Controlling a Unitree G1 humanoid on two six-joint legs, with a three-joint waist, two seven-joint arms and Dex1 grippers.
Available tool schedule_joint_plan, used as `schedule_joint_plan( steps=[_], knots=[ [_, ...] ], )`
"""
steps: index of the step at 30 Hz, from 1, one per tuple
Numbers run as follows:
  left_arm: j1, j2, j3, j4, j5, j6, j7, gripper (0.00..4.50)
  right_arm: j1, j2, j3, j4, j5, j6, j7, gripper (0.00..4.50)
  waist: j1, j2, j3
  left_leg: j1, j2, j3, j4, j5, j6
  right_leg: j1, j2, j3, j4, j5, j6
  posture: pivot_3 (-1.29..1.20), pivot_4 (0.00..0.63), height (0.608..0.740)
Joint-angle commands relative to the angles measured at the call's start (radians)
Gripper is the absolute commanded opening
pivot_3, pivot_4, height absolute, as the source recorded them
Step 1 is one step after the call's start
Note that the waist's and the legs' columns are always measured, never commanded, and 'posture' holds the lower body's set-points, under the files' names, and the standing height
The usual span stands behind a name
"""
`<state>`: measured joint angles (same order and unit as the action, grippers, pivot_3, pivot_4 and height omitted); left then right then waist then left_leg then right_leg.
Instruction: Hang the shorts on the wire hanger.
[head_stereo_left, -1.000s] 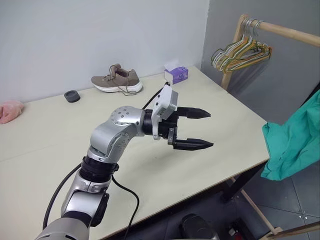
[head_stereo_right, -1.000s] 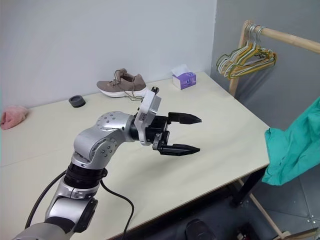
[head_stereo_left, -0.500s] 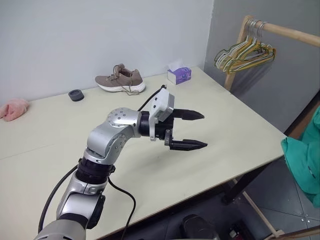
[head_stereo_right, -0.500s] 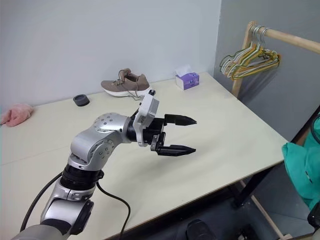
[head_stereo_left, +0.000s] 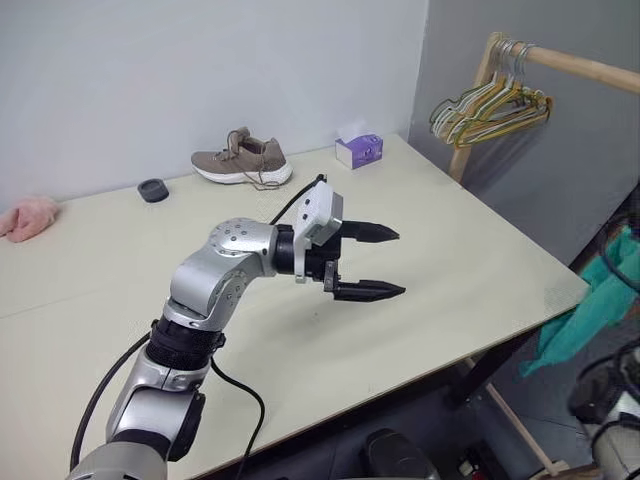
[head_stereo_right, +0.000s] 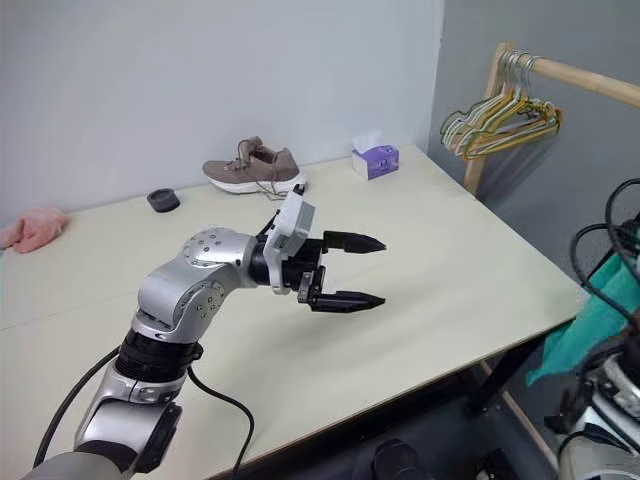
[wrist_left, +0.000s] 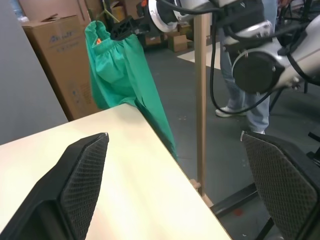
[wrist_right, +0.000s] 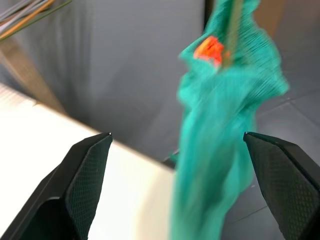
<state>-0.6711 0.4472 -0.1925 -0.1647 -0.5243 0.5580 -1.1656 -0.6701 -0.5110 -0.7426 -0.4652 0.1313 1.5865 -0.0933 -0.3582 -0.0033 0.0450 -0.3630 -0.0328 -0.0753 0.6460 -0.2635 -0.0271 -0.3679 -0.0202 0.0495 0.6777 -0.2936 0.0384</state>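
Note:
The teal-green shorts (wrist_left: 122, 75) hang past the table's right edge, gathered waistband and an orange tag (wrist_right: 210, 47) uppermost. At their top runs a thin olive wire (wrist_right: 233, 22), blurred, seemingly the wire hanger; what bears it is hidden. My right gripper (wrist_right: 177, 136) is open, facing the shorts with nothing between its fingers. In the left wrist view a black finger (wrist_left: 124, 28) of it shows beside the waistband; I cannot tell whether it touches. My left gripper (head_stereo_left: 400, 262) is open and empty above the middle of the table (head_stereo_left: 470, 250), pointing right towards the shorts (head_stereo_left: 592, 318).
A wooden rack (head_stereo_left: 470, 110) at the table's far right corner carries a bunch of hangers (head_stereo_left: 490, 100). A shoe (head_stereo_left: 240, 160), tissue box (head_stereo_left: 358, 150), small black object (head_stereo_left: 152, 190) and pink cloth (head_stereo_left: 25, 217) lie along the back. A person's legs (wrist_left: 245, 95) and cardboard boxes (wrist_left: 55, 55) stand beyond.
My right arm has come into the head views at the lower right, in front of the shorts, which now show smaller and lower. The left arm has stayed nearly still.

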Motion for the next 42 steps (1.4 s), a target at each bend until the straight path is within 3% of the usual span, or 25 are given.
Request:
schedule_joint_plan(
  steps=[1,8,13,19,23,29,36,39,42],
  knots=[
    [-0.013,0.015,0.007,0.014,0.014,-0.027,-0.005,4.5,0.034,0.053,0.066,-0.18,-0.046,0.009,-0.035,4.49,0.0,0.0,0.0,0.0,0.0,0.0,0.0,0.0,0.0,-0.001,0.0,0.0,0.0,0.0,0.0,-0.39,0.0,0.74],
    [0.019,0.044,0.041,0.041,0.075,-0.069,0.057,4.5,0.161,0.049,0.295,-0.334,-0.072,-0.237,0.002,4.49,-0.001,0.0,0.0,-0.001,0.0,0.0,0.0,0.0,0.0,-0.002,0.0,0.0,0.0,0.0,0.0,-0.37,0.0,0.74],
    [0.051,0.055,0.118,0.146,0.228,-0.134,0.315,4.5,0.223,0.119,0.445,-0.352,-0.04,-0.508,0.079,4.49,-0.004,-0.001,0.0,0.0,0.002,-0.001,0.0,0.0,0.0,-0.002,0.001,-0.002,0.0,0.0,0.0,-0.33,0.0,0.74],
    [0.173,0.021,0.283,0.128,0.347,-0.103,0.69,4.5,0.287,0.18,0.638,-0.109,-0.003,-0.807,0.241,4.49,0.013,-0.008,-0.003,-0.001,0.003,-0.004,0.0,0.0,0.0,-0.002,-0.002,-0.003,0.0,0.0,0.0,-0.24,0.0,0.74],
    [0.335,-0.036,0.399,0.038,0.381,-0.074,0.888,4.5,0.303,0.212,0.735,0.188,-0.023,-1.115,0.346,4.49,0.063,-0.01,-0.003,0.001,0.003,-0.004,0.0,0.0,0.0,-0.002,-0.002,-0.003,0.001,0.001,-0.001,-0.13,0.0,0.74],
    [0.525,-0.129,0.495,-0.056,0.392,-0.067,1.043,4.5,0.265,0.299,0.776,0.472,-0.008,-1.353,0.43,4.49,0.184,-0.013,-0.002,0.0,0.004,-0.006,0.0,0.0,0.0,-0.002,-0.002,-0.006,0.003,0.004,-0.006,-0.02,0.0,0.74],
    [0.568,-0.125,0.53,-0.098,0.351,-0.048,1.035,4.5,0.205,0.341,0.801,0.661,-0.011,-1.49,0.502,4.49,0.318,-0.015,-0.002,0.001,0.004,-0.006,0.001,0.001,-0.001,-0.002,0.0,-0.007,0.003,0.008,-0.013,0.08,0.017,0.74],
    [0.588,-0.093,0.536,-0.115,0.34,-0.038,0.998,4.5,0.189,0.33,0.798,0.701,-0.002,-1.504,0.54,4.49,0.35,-0.016,-0.002,0.001,0.004,-0.005,0.001,0.001,-0.001,-0.002,0.001,-0.007,0.002,0.008,-0.013,0.1,0.001,0.74],
    [0.574,-0.054,0.535,-0.118,0.324,-0.033,0.961,4.5,0.156,0.322,0.792,0.744,0.001,-1.505,0.562,4.49,0.362,-0.016,-0.002,0.002,0.004,-0.005,0.0,0.001,-0.001,-0.002,0.002,-0.007,0.002,0.008,-0.013,0.13,0.043,0.74]
  ],
)
